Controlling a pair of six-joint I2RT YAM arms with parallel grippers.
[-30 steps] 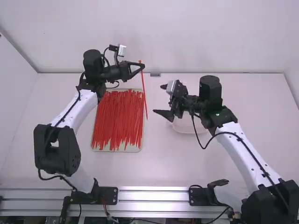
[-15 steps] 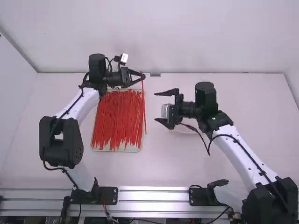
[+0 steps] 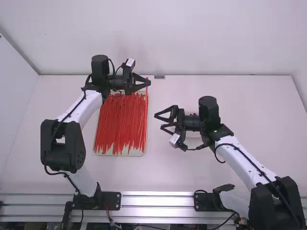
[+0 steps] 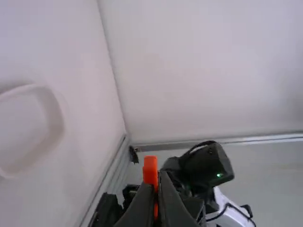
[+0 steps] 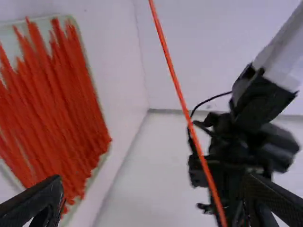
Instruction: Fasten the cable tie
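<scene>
The left gripper is holding at the far left of the table, over the far end of the tray, with its fingers pressed together on one end of a single red cable tie. The rest of the tie is hanging free of the spare ties. The right gripper is hovering nearer and to the right of the tray, its fingers spread wide and gripping nothing. The tie is judged light, thin and springy (smooth plastic, so likely slippery). A grip close to the free tip is advised, to limit flexing.
</scene>
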